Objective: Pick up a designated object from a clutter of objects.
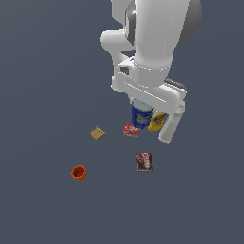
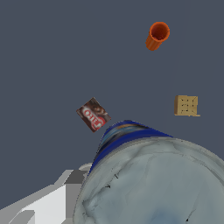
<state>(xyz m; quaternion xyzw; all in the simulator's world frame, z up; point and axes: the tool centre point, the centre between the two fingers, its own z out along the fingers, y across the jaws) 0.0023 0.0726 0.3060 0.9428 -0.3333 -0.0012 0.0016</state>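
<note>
The gripper (image 1: 153, 112) pinches the blue can (image 1: 142, 116) between its fingers, one white finger (image 1: 171, 125) showing at the can's right in the exterior view; the lower right of the wrist view is filled by the can's pale top. Just right of the can is the yellow bottle (image 1: 157, 120), and just left of it the red packet (image 1: 130, 129). Apart from these lie the tan cracker (image 1: 97, 133) farther left, the dark box (image 1: 144, 161) nearer, and the orange cup (image 1: 79, 172) at near left.

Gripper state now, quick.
Gripper: right over the blue can, whose pale top fills the lower right of the wrist view; whether the fingers have closed on it cannot be told.
</note>
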